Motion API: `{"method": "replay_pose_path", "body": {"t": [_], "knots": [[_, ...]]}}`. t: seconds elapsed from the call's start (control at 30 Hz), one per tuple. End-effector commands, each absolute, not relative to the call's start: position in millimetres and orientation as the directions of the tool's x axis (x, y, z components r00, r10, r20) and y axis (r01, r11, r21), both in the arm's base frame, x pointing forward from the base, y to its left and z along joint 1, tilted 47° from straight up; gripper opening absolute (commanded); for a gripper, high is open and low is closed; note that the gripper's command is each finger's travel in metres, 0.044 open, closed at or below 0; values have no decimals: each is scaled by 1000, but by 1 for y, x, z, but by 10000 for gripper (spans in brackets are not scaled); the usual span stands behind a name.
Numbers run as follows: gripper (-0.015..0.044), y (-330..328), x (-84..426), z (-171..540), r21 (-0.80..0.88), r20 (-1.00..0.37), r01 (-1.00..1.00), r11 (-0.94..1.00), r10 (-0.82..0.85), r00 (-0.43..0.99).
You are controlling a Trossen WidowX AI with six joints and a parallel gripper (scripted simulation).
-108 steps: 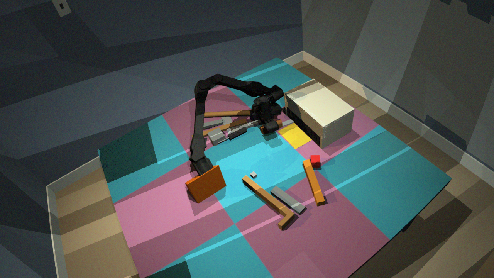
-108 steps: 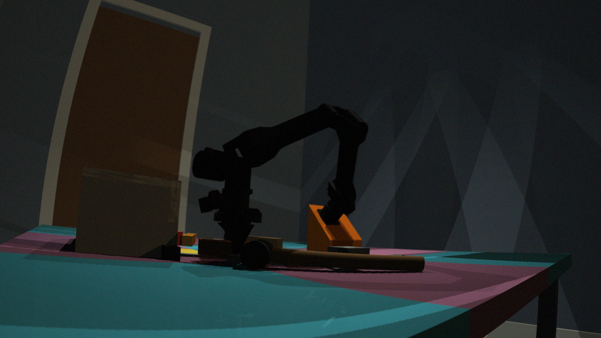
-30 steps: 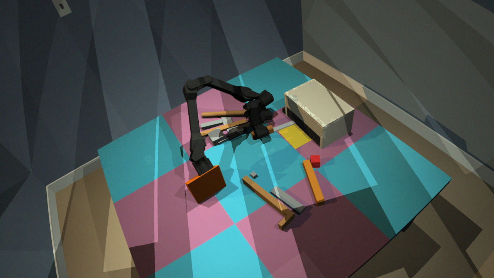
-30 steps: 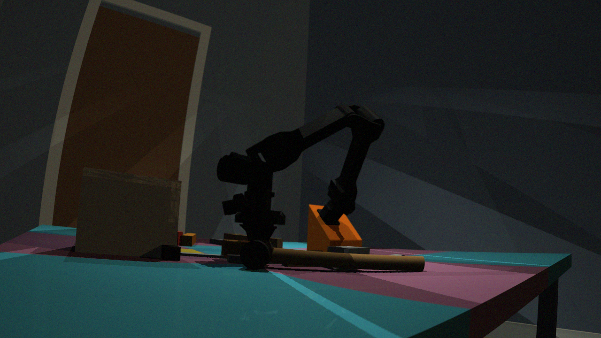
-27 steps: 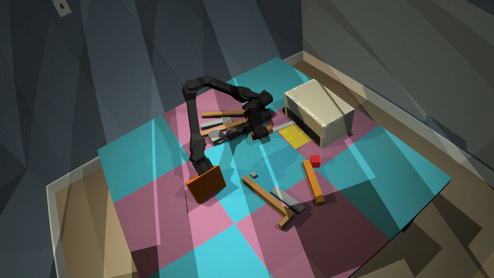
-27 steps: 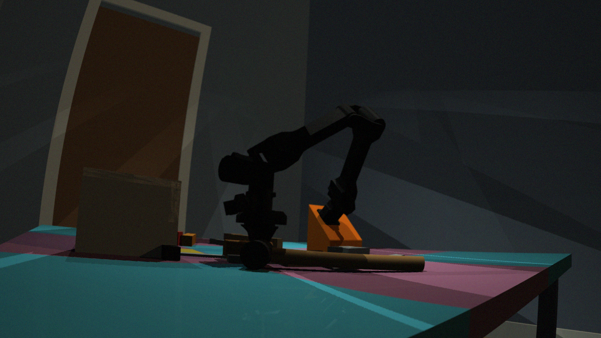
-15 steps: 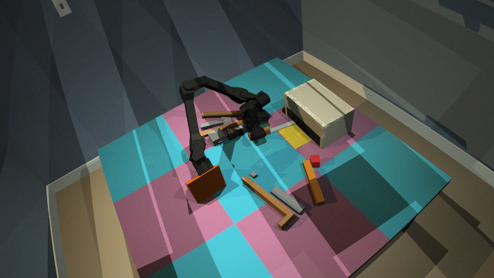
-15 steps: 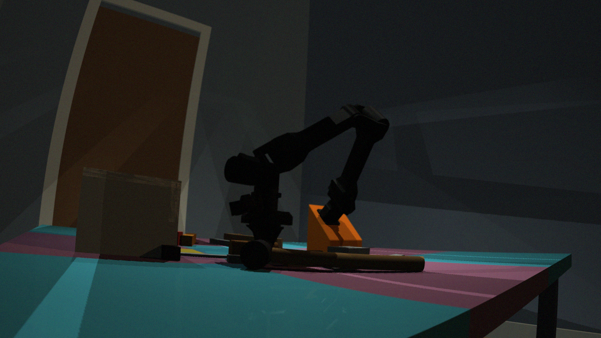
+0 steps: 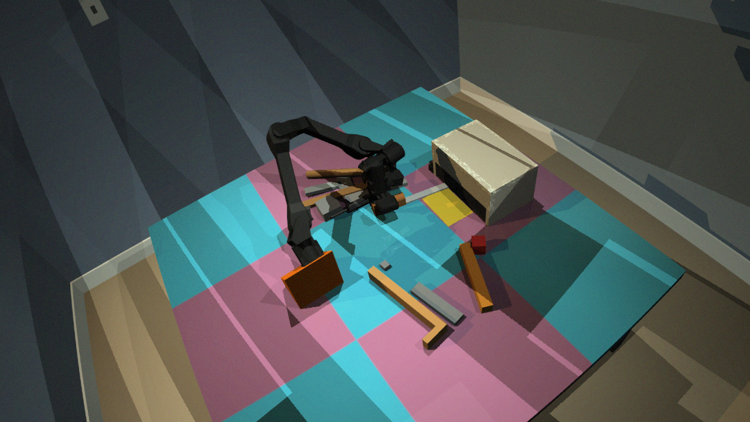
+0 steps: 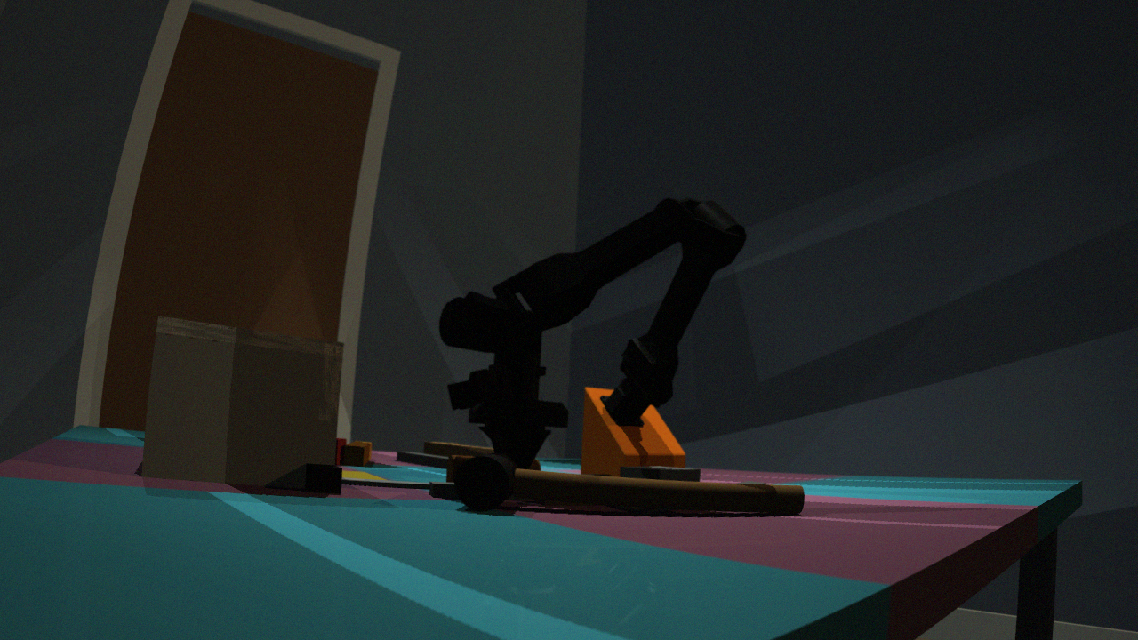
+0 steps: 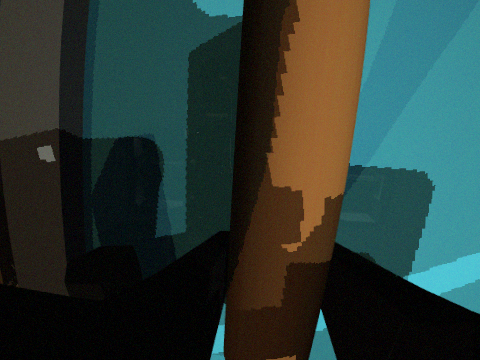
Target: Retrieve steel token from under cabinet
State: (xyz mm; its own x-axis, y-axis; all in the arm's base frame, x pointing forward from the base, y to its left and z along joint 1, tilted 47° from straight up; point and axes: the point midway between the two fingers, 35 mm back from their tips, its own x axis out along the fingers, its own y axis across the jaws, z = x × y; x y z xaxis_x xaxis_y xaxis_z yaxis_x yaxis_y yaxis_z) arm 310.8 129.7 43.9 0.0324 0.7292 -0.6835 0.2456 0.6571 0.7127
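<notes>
My gripper [image 9: 387, 204] [image 11: 271, 246] is shut on the wooden handle [image 9: 401, 199] [image 11: 315, 100] of a tool with a long, thin, flat grey blade [image 9: 425, 193]. The tool lies low, just above or on the table. The blade points at the cabinet [image 9: 484, 155] [image 10: 238, 405] across the far left corner of the yellow marked area [image 9: 449, 208] [image 10: 362, 476]. Its far end reaches the dark vent slots at the cabinet's front; whether it passes under is unclear. The token is not visible in any view.
A black block [image 9: 430, 166] [image 10: 324, 479] sits by the cabinet's left front corner. A round wooden handle [image 9: 327, 173] [image 10: 660, 492] and grey pieces lie beside my gripper. A red cube [image 9: 478, 244], an orange bar [image 9: 476, 278] and an L-shaped stick [image 9: 404, 298] lie nearer the top camera.
</notes>
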Motion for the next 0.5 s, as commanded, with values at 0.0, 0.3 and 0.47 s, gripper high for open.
{"method": "replay_pose_path", "body": {"t": [0.0, 0.3, 0.47], "knots": [[0, 131, 305, 44, 710, -685, 250, 658, 728, 29], [0, 133, 294, 46, 710, -685, 250, 658, 728, 29], [0, 135, 288, 47, 710, -685, 250, 658, 728, 29]]}}
